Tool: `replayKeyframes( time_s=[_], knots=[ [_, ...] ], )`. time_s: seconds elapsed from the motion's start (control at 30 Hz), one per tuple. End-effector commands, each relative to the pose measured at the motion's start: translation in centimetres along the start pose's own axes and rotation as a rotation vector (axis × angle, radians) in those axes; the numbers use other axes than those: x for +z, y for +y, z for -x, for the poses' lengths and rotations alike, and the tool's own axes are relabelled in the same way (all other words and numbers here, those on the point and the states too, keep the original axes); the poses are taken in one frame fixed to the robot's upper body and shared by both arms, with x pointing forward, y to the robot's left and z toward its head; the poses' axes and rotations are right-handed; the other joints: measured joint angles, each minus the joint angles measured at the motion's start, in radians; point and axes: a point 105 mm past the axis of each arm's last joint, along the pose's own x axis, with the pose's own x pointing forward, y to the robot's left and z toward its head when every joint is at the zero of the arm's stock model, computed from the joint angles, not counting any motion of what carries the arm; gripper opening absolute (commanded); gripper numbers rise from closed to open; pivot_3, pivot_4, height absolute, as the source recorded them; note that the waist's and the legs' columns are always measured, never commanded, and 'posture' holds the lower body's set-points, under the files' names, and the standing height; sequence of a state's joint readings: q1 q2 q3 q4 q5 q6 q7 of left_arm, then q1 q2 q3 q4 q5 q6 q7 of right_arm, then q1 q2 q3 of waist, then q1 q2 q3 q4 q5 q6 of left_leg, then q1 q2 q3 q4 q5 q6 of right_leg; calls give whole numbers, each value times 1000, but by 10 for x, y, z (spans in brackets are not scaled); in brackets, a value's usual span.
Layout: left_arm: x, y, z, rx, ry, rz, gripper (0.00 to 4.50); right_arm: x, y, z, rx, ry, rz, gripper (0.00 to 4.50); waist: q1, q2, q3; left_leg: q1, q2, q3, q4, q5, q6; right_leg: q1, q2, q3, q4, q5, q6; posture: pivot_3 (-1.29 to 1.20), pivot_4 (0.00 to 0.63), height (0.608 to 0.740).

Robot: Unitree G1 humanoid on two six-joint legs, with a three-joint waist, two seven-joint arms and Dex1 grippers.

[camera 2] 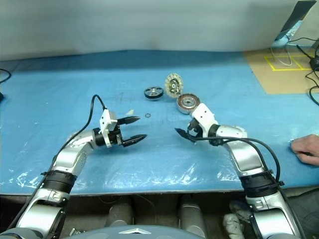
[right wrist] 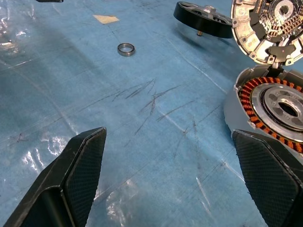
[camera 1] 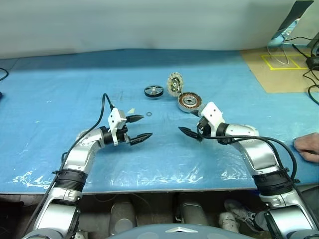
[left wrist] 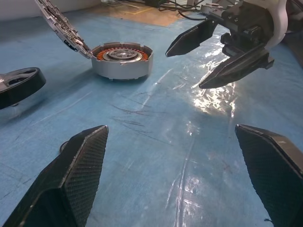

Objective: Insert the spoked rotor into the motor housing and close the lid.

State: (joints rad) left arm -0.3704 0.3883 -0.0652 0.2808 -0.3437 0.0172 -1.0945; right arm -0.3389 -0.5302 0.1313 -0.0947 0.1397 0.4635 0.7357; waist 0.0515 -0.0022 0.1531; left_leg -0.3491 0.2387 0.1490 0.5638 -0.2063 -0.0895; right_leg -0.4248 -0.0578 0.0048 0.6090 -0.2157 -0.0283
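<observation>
A blue sheet (camera 1: 60,99) is spread over the table. Above it the left gripper (camera 1: 138,128) and right gripper (camera 1: 191,130) are held wide apart in the jaws, facing each other, with nothing gripped. Beyond the right gripper the housing (camera 1: 189,101) is seen, windings up, with the lid (camera 1: 175,83) propped tilted against its rim. The rotor (camera 1: 153,91) lies just left of the lid. A small ring (right wrist: 126,48) lies nearer the left gripper.

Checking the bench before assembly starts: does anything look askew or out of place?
The lid stands tilted on edge against the motor housing rather than lying flat. A small loose ring and a pale scrap lie on the blue sheet near the spoked rotor.
</observation>
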Motion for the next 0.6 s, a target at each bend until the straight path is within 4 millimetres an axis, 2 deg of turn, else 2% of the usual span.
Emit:
replayKeyframes(
  time_s=[0.03, 0.33, 0.6],
  knots=[
    [13, 3, 1, 3, -24, -53, 4486, 15, 1, 1, -10, -48, 56, 4463, -1, 0, 0, 0, 0, 0, 0, 0, 0, 0, 0, 0, 0, 0, 0, 0, 150, 740],
    [11, 8, 0, 17, -16, -66, 4486, 16, -3, 1, -31, -40, 74, 4463, -1, 0, 0, 0, 0, 0, 0, 0, 0, 0, 0, 0, 0, 0, 0, 0, 150, 740],
    [5, 5, 1, 3, 6, -66, 4486, 17, -7, 2, -43, -39, 85, 4463, -1, 0, 0, 0, 0, 0, 0, 0, 0, 0, 0, 0, 0, 0, 0, 0, 150, 740]
  ],
)
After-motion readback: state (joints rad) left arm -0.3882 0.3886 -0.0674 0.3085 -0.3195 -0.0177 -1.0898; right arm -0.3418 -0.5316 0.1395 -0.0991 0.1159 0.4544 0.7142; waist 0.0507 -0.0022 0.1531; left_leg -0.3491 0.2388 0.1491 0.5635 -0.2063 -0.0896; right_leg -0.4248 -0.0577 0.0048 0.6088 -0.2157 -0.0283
